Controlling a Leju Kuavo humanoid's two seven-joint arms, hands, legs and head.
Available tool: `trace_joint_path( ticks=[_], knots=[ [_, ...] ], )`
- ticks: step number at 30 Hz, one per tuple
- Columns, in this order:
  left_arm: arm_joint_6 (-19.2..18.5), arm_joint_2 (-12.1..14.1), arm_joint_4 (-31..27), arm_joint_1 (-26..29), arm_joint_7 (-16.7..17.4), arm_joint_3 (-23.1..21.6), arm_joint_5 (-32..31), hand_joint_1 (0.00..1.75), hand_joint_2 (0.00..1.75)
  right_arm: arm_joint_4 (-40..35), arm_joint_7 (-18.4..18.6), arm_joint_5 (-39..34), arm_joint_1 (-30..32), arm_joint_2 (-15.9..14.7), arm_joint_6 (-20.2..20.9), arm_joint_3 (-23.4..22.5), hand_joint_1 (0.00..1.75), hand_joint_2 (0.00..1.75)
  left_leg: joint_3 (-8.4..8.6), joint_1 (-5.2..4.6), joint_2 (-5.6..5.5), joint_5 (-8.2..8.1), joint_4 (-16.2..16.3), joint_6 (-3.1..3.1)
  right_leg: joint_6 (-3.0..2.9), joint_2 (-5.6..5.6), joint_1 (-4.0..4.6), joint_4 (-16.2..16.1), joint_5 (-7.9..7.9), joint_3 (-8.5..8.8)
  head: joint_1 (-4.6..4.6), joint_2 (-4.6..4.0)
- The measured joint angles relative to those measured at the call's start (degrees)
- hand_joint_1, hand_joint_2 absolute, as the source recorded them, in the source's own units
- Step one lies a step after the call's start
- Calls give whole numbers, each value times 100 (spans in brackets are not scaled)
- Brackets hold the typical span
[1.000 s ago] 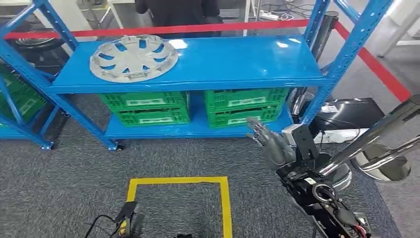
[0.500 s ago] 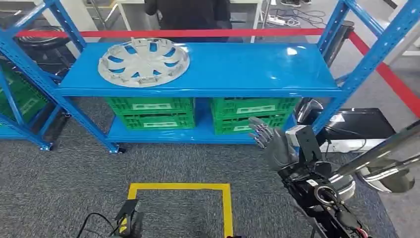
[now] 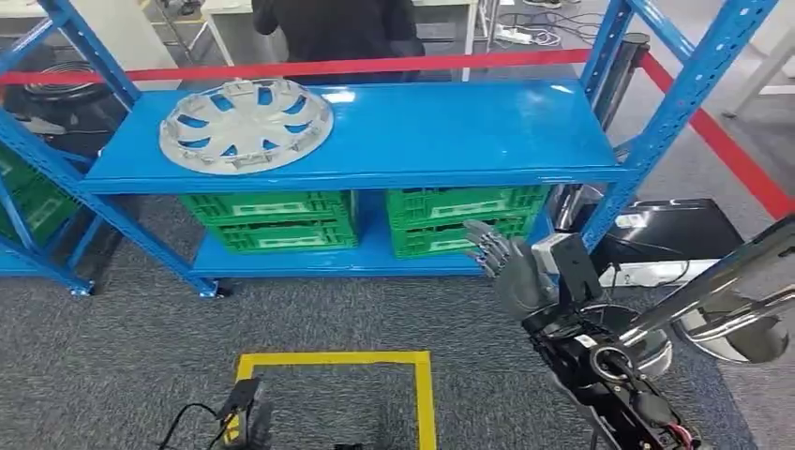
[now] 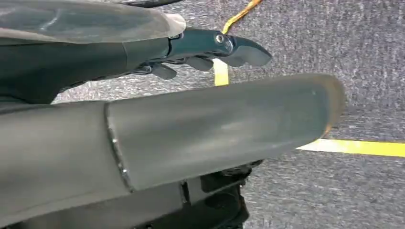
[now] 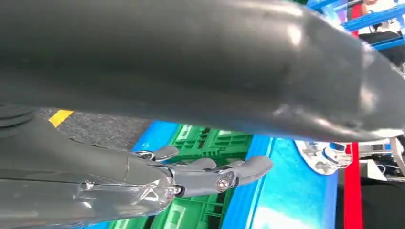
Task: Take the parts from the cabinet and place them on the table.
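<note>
I am at the approach stage, standing off from the blue shelving rack (image 3: pixel 375 164), and the part I am after is the silver hubcap (image 3: pixel 246 124) lying flat at the far left of its upper shelf. To do this well, I judge I should close in squarely on the rack before reaching, then bring both arms up over the shelf edge and take the hubcap by opposite rims, since it looks too wide and thin for one hand. The right robot hand (image 3: pixel 511 267) hangs low at the near right with its fingers apart and nothing in it, level with the green crates (image 3: pixel 459 214) on the lower shelf, so the hubcap lies well apart from it, higher, farther and to the left. The left robot hand (image 4: pixel 210 50) points down at the grey carpet, fingers loosely spread, holding nothing. A person stands beyond the red barrier tape (image 3: pixel 375 64).
</note>
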Motion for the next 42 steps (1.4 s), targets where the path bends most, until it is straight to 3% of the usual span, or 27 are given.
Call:
trace_joint_path(
  ticks=[2, 3, 6, 8, 9, 10, 12, 13, 14, 15, 17, 18, 19, 22, 24, 25, 27, 28, 29, 30, 32, 34, 35, 38, 39, 40, 42],
  knots=[
    [0, 11, 0, -17, -11, 0, 2, 0, 0, -2, -2, 0, -3, 0, 0, 0, 0, 0, 519, -17, 12, 531, -1123, 88, 18, 1, 7, 0, -15, 35, -35, -2],
    [0, 19, 0, -33, -15, 0, 4, 0, 0, -2, -2, 0, -7, 0, 2, 0, 0, 0, 650, -49, 41, 548, -1443, 136, 39, -1, 15, 3, -28, 34, -48, -2],
    [0, 20, 0, -40, -28, 0, 9, 0, 0, -2, 0, 0, -6, 2, 2, 4, 0, 0, 649, -93, 17, 546, -1454, 159, 132, -1, 22, -11, -50, 41, -13, -2],
    [0, 13, 0, -35, -28, 0, 13, 0, 0, -4, 0, 0, -6, 0, 2, -2, 0, 0, 715, -14, 11, 600, -1559, 219, 197, -6, 13, 20, -87, 47, -4, -2],
    [2, 17, 0, -35, -33, 0, 15, 0, 0, -4, -4, 0, -8, 0, 2, -4, 0, 0, 743, -25, 7, 606, -1584, 236, 229, -8, 23, 227, -236, -26, 37, -2],
    [0, 22, 0, -38, -33, 0, 15, 0, 0, -4, -6, 0, -15, 0, 2, -2, 0, 0, 747, -25, 11, 603, -1584, 274, 250, -6, 21, 624, -473, -207, 79, 0],
    [0, 17, 0, -35, -35, -2, 15, 0, 0, 0, 0, 0, 13, 0, 2, 0, 0, 0, 744, -30, 9, 596, -1578, 283, 284, -8, 21, 1584, -895, -657, 122, -2],
    [0, 17, 0, -26, -35, -2, 15, 0, 0, 0, 0, 0, 24, 0, 2, 4, 0, 0, 744, -30, 5, 592, -1574, 283, 299, -8, 21, 1864, -950, -797, 140, -2],
    [0, 17, 0, -19, -35, -2, 15, 0, 0, 2, 2, 0, 24, 0, 2, 4, 0, 0, 749, -29, -5, 589, -1567, 280, 305, -9, 19, 1805, -851, -777, 155, -2],
    [-2, 17, 0, -16, -35, -2, 15, 0, 0, 0, 0, 0, 18, 0, 2, 4, 0, 0, 752, -26, -20, 581, -1552, 271, 302, -10, 14, 1475, -629, -624, 168, -2],
    [-4, 11, 0, -20, -35, -2, 15, 0, 0, 0, 0, 0, 17, 0, 2, 2, 0, 0, 767, -18, -51, 545, -1505, 229, 290, -5, 2, 415, -115, -92, 192, 0],
    [-4, 13, 0, -22, -37, -2, 15, 0, 0, 0, 0, 0, 13, 0, 2, 2, 0, 0, 754, -27, -64, 522, -1478, 197, 273, 37, -6, 41, -104, 72, 210, -2],
    [-4, 13, 0, -29, -39, -2, 15, 0, 0, 0, 0, 0, 19, 0, 2, 4, 0, 0, 729, -60, -81, 514, -1443, 173, 205, 39, 25, 24, -87, 69, 210, -2],
    [-4, 13, 0, -19, -39, -4, 15, 0, 0, 0, 0, 0, 16, 0, 2, -2, 0, 0, 728, -43, -88, 536, -1481, 91, 97, 25, 51, 29, -78, 54, 184, -2],
    [-4, 24, 0, -24, -39, -4, 15, 0, 0, -2, -2, 0, -1, 7, 7, 2, 0, 0, 661, -31, -34, 395, -1290, 23, 39, -4, 7, -20, -46, 84, 162, -2],
    [-4, 20, 0, -32, -39, -4, 15, 0, 0, -2, -2, 0, -2, 7, 7, 0, 0, 0, 476, -27, -12, 174, -903, -8, 3, -24, 4, -20, -50, 81, 98, -2],
    [-4, 17, 0, -26, -39, -7, 15, 0, 0, 0, 0, 0, 4, 7, 9, 2, 0, 0, -20, -17, -4, -252, 103, -47, -13, -65, 13, -20, -58, 75, 63, 0],
    [-4, 17, 0, -14, -39, -9, 15, 0, 0, 0, 0, 0, 5, 7, 9, 2, 0, 0, -196, -17, -4, -333, 434, -53, -18, -78, 16, -19, -61, 74, 46, -2],
    [-4, 17, 0, -2, -39, -11, 15, 0, 0, 0, 0, 0, 6, 7, 9, 2, 0, 0, -245, -17, -3, -274, 483, -46, -18, -90, 17, -19, -62, 78, 26, -2],
    [-4, 17, 0, 4, -39, -13, 15, 0, 0, 0, 0, 0, 5, 7, 9, 2, 0, 0, -142, -18, -3, -88, 234, -29, -15, -99, 19, -19, -64, 83, 13, -2],
    [-4, 26, 0, -5, -39, -15, 15, 0, 0, 0, 0, 0, 1, 7, 9, 2, 0, 0, 383, -31, 29, 437, -858, 48, -1, -121, 27, -19, -74, 104, -26, -2],
    [-4, 28, 0, -16, -39, -15, 15, 0, 0, 0, 0, 0, -3, 9, 9, 2, 0, 0, 673, -62, 159, 583, -1419, 116, 15, -136, 28, -19, -83, 113, -46, 0],
    [-4, 33, 0, -28, -39, -15, 15, 0, 0, 0, 0, 0, -4, 9, 9, 2, 0, 0, 685, -101, 158, 556, -1483, 120, 43, -142, 76, -4, -101, 104, -50, -2],
    [-4, 28, 0, -30, -44, -20, 15, 0, 0, 0, 0, 0, -6, 9, 11, 7, 0, 0, 659, -114, 72, 562, -1478, 174, 123, -184, 53, -55, -102, 135, -15, -2],
    [-4, 26, 0, -29, -44, -20, 15, 0, 0, -2, 0, 2, -11, 9, 13, 2, 0, 0, 699, -64, 47, 596, -1549, 216, 171, -197, 88, -53, -121, 151, -2, 0],
    [-7, 24, 0, -26, -44, -22, 15, 0, 0, 0, -2, 2, -9, 9, 15, -4, 0, 0, 733, -42, 35, 614, -1582, 230, 200, -137, 51, 53, -188, 133, 13, -2],
    [-7, 24, 0, -34, -44, -22, 15, 0, 0, 0, -7, 2, -14, 9, 18, -4, 0, 0, 738, -34, 12, 614, -1587, 270, 237, -75, 40, 807, -634, -217, 88, -2]
  ],
)
